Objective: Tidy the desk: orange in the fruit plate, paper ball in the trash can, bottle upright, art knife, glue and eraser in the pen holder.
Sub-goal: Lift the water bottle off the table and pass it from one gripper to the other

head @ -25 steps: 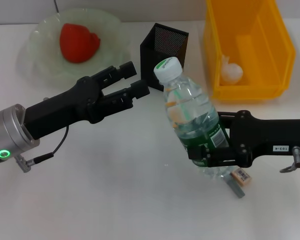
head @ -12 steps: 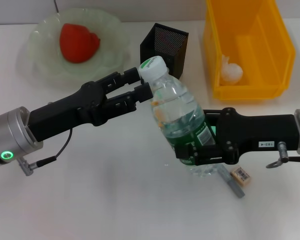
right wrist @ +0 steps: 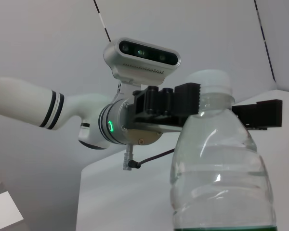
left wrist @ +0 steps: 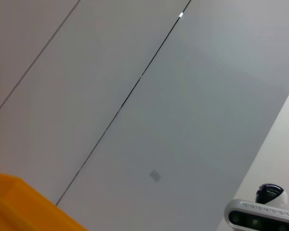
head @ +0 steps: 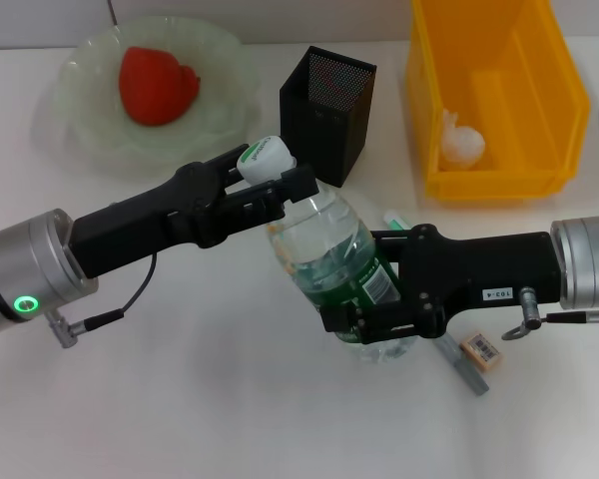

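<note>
A: While the right gripper (head: 364, 321) has its jaws clenched on the tilted bottle (head: 324, 244), where's the left?
B: Left gripper (head: 270, 178) jaws straddle the cap (head: 264, 156), over the counter (head: 210, 399).

Green-labelled clear bottle (head: 329, 261), black mesh pen holder (head: 327, 100), yellow trash can (head: 494, 95)

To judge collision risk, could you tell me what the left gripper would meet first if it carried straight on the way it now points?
Almost certainly the white cap of the clear plastic bottle: the left gripper already straddles it, and the right gripper holds the bottle's lower body.
</note>
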{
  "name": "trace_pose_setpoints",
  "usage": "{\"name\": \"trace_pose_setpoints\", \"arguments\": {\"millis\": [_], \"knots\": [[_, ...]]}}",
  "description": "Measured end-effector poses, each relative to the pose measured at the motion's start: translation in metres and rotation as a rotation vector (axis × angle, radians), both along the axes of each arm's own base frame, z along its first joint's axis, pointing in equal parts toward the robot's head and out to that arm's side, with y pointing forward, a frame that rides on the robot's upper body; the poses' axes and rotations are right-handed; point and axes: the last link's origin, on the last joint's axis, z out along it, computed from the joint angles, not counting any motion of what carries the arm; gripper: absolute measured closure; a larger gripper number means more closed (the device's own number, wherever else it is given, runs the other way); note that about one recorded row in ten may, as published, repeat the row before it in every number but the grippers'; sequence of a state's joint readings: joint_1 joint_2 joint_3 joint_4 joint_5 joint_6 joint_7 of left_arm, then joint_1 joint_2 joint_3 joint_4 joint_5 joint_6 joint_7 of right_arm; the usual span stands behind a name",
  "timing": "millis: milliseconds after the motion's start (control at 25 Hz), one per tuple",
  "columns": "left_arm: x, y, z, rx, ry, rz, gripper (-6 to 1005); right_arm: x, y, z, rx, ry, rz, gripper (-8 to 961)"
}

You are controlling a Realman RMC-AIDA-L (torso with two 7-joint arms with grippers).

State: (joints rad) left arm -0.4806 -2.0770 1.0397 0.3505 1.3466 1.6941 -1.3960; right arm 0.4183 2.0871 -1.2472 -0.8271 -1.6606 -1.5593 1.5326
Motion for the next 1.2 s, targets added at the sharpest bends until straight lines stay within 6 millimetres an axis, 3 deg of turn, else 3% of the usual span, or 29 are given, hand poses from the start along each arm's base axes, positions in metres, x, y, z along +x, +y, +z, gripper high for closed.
{"name": "trace_pose_setpoints", "arguments": {"millis": [480,920,1200], "knots": [[-0.0020,0.0019,-0.0017,-0.017,-0.027,0.058,213,-0.0027,0.0012,-0.0011,0.008,0.025,0.000,187],[-0.0037,0.0005,0.0005,-0.006,-0.070,0.086,575,-0.0008,-0.0014,-0.0031,0.019,0.065,0.003,186],[-0.0032,0.0003,0.0024,0.000,-0.088,0.090,566,-0.0019,-0.0015,-0.0023,0.025,0.070,0.018,186]]}}
